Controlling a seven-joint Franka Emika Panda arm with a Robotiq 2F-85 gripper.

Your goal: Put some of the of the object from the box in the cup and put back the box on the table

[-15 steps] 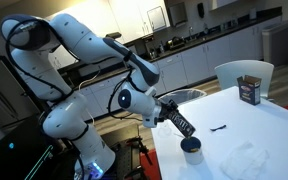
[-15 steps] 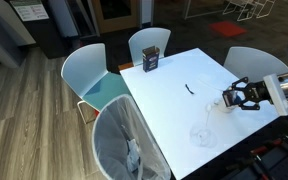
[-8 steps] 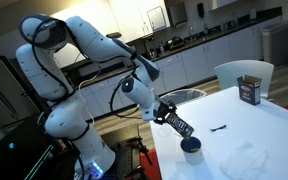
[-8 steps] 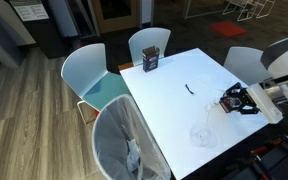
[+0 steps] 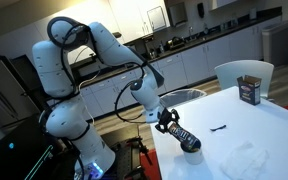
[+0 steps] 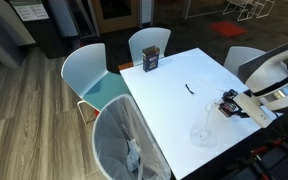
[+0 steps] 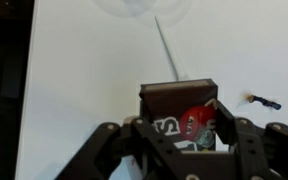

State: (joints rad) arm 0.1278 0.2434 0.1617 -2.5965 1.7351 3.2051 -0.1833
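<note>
My gripper (image 5: 168, 121) is shut on the box (image 5: 181, 134), a flat dark box held tilted, its far end down over the white cup (image 5: 193, 148) at the near corner of the white table (image 5: 269, 128). In the wrist view the box (image 7: 179, 105) shows a red candy figure and white lettering, clamped between my fingers (image 7: 229, 125). The gripper (image 7: 181, 138) hides the cup there. In the other exterior view the gripper (image 6: 236, 104) and the box (image 6: 227, 102) sit at the table's edge (image 6: 174, 105); I cannot make out the cup.
A tall dark brown container (image 5: 249, 90) with a white label stands at the far side, also seen from the opposite side (image 6: 151, 60). A small dark piece (image 5: 219, 128) and a clear crumpled item (image 5: 242, 158) lie on the table. White chairs (image 6: 89, 75) and a lined bin (image 6: 124, 145) stand around it.
The arm's upper links shifted a little. The gripper lowered and tipped the box until its far end is over the cup.
</note>
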